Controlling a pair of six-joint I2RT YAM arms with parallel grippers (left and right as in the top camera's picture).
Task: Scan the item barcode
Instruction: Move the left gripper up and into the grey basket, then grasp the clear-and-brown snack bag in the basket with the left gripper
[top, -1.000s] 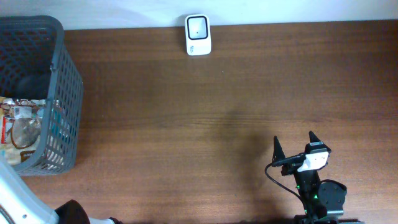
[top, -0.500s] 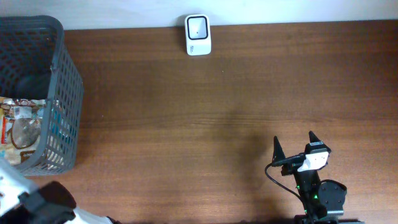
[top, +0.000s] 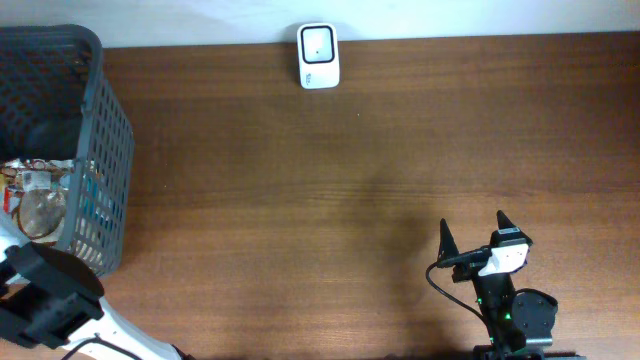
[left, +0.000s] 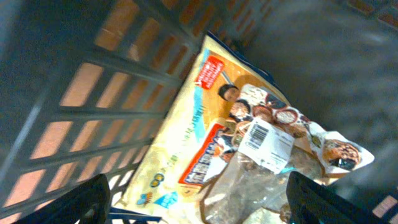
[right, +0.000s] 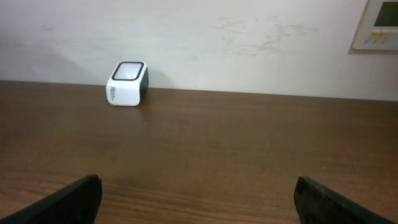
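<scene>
Left wrist view looks down into the basket (left: 81, 106), where the snack packet (left: 193, 130) lies on the mesh floor, its barcode label (left: 264, 144) facing up. The crinkly film may slip or bunch if pinched at an edge, and a fingertip could snag the mesh. The left gripper (left: 200, 198) hangs above it, spread wide, holding nothing. The right gripper (top: 472, 232) sits low, equally wide, well apart from the scanner (top: 319, 55).
</scene>
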